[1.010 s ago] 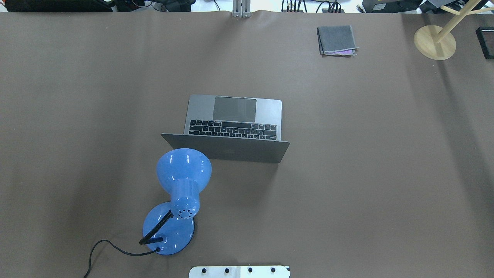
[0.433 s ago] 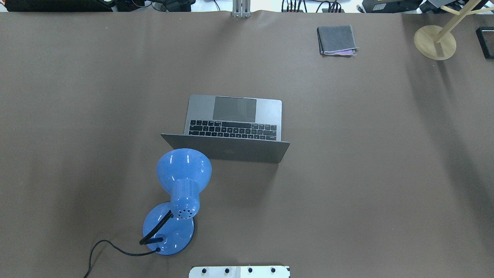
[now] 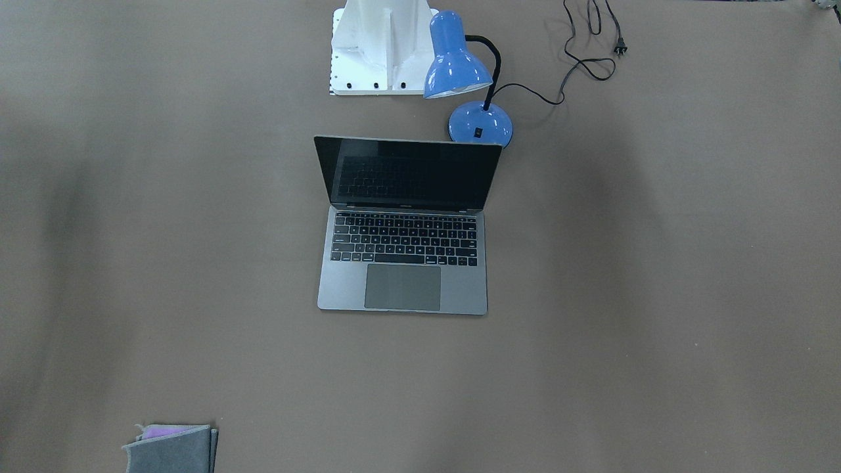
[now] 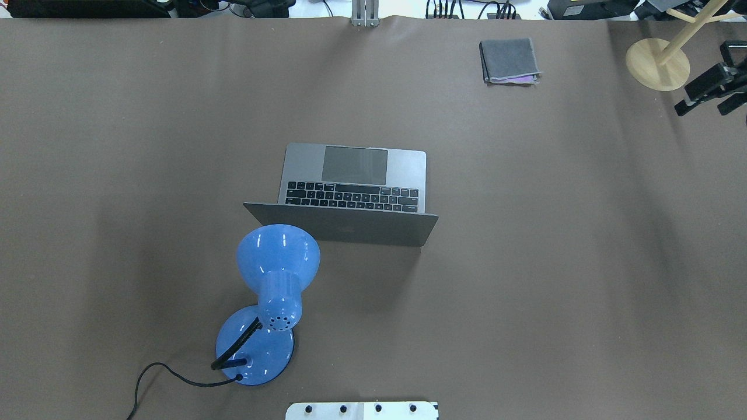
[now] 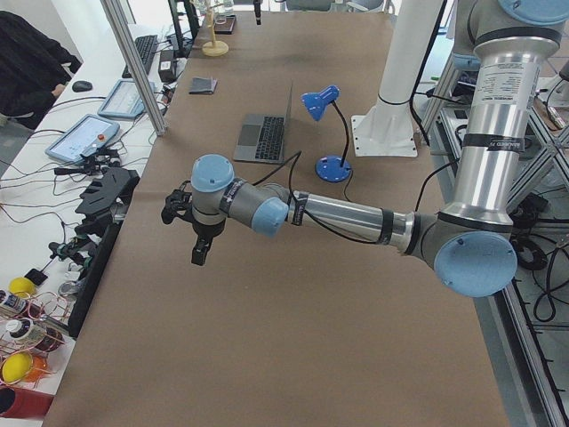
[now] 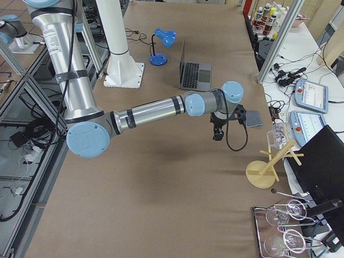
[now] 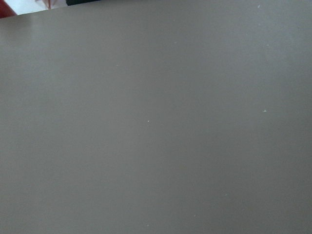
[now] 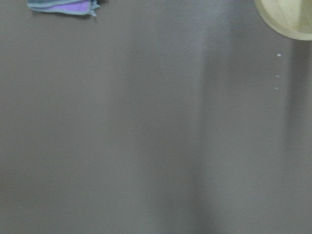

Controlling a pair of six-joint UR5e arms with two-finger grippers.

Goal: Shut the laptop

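The space-grey laptop (image 4: 356, 186) stands open in the middle of the table, its lid upright with the back toward the robot. The front-facing view shows its black screen and keyboard (image 3: 402, 249). My right gripper (image 4: 700, 109) shows at the overhead view's far right edge, well away from the laptop, with two dark fingers apart and nothing between them. In the exterior right view it hangs over bare table (image 6: 216, 131). My left gripper (image 5: 200, 253) shows only in the exterior left view, far from the laptop; I cannot tell whether it is open or shut.
A blue desk lamp (image 4: 277, 256) stands next to the lid's left corner, its cord trailing back. A folded grey cloth (image 4: 509, 60) lies at the far side. A wooden stand's round base (image 4: 657, 64) is far right. The white robot base (image 3: 381, 46) stands behind the laptop.
My right gripper has come into the overhead view at the far right edge. The laptop, lamp and cloth have not moved.
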